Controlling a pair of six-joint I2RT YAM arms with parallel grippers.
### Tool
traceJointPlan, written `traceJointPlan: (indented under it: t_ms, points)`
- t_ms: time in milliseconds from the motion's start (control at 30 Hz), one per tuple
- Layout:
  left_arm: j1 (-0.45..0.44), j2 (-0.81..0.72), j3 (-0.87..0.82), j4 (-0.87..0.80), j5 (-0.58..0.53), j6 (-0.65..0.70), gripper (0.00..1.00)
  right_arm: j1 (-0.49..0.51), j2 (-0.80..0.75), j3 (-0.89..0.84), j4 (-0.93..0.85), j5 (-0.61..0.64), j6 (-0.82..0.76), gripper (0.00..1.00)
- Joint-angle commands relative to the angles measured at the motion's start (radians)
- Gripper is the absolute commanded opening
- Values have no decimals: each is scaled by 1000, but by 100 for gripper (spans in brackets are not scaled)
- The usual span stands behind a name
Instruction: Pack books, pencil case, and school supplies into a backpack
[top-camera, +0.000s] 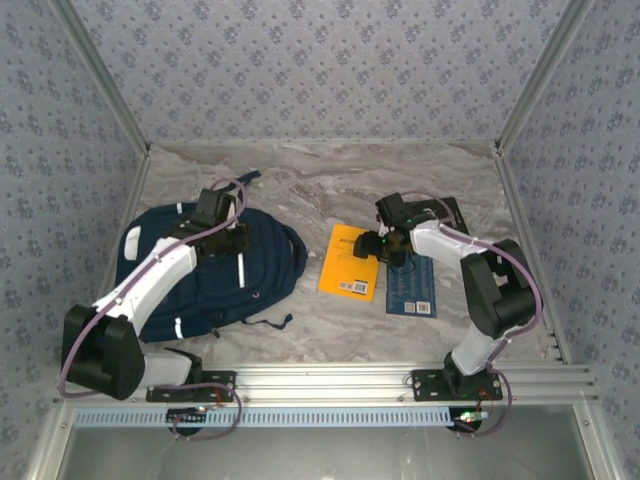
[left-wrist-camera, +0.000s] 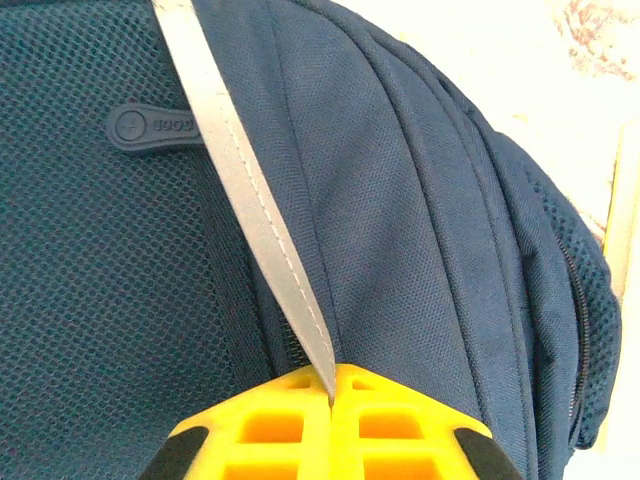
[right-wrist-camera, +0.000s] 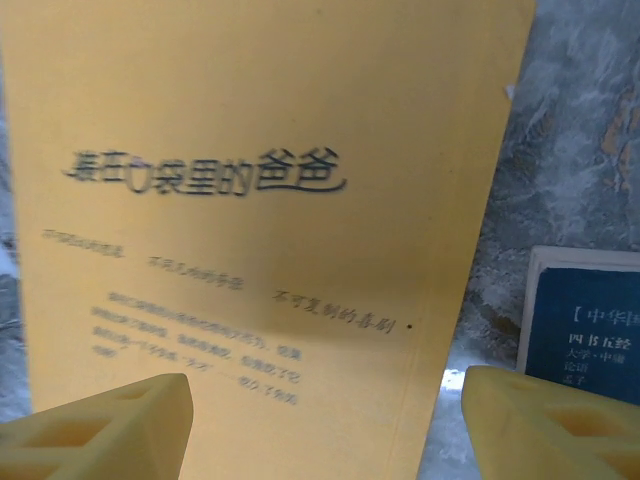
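Hovering wide over the orange book (right-wrist-camera: 250, 250), right gripper (right-wrist-camera: 325, 405) should straddle its edge; left gripper (left-wrist-camera: 332, 390) pinches the backpack (left-wrist-camera: 420, 250).

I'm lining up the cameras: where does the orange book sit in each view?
Top external: orange book lies centre, right of the backpack.
Right wrist: it lies left and centre, under the open right pincer.
Left wrist: a pale strip at the right edge may be it; cannot tell.
Shared landmark: dark blue book at its right.
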Motion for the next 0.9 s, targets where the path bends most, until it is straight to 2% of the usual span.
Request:
traceJointPlan:
  t_ms: [0,100,233,433,667,867]
  points:
    - [-23,29,49,-50,23,34,0,0,36,1,-23,44,8,74]
    - [-35,52,54,-56,24,42,0,12,64,11,-28,55,0,75]
    - [-43,76,62,-58,39,45,0,51,113,59,3,-61,-37,75]
    - [-61,105,68,-62,53,55,0,104,120,112,63,-161,-16,75]
    - [-68,118,69,-63,61,59,0,88,120,65,244,-340,136,75]
    - [-75,124,72,-69,60,62,0,39,56,-51,501,-472,329,74]
